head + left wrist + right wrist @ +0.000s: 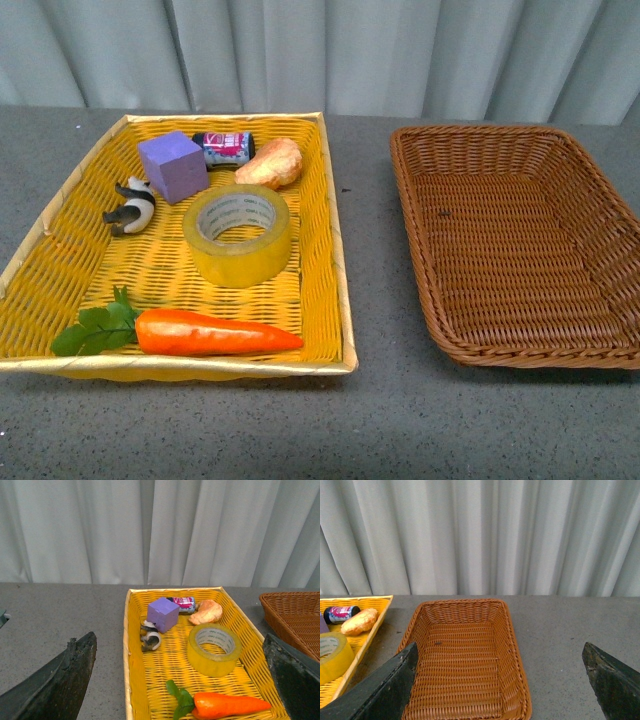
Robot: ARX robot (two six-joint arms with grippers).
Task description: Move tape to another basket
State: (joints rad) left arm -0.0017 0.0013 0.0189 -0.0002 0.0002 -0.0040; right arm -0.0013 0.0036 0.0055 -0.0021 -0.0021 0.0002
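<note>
The tape (241, 236) lies flat in the middle of the bright yellow woven tray (336, 262), its hole facing up. To the right of the tray stands the dark brown wicker basket (510, 250), with nothing in it. Neither arm shows in the front view. In the left wrist view my left gripper (179, 645) is open, held back from the tray and clear of the tape (213, 649). My right gripper (500, 652) is open too, facing the basket (462, 665), and the tape (332, 657) peeks in at that view's edge.
The tray also holds a purple cube (172, 165), a panda figure (131, 206), a small can (224, 147), a bread piece (270, 163) and a toy carrot (215, 332) along its near rim. A strip of grey tabletop (375, 270) separates tray and basket. A curtain hangs behind.
</note>
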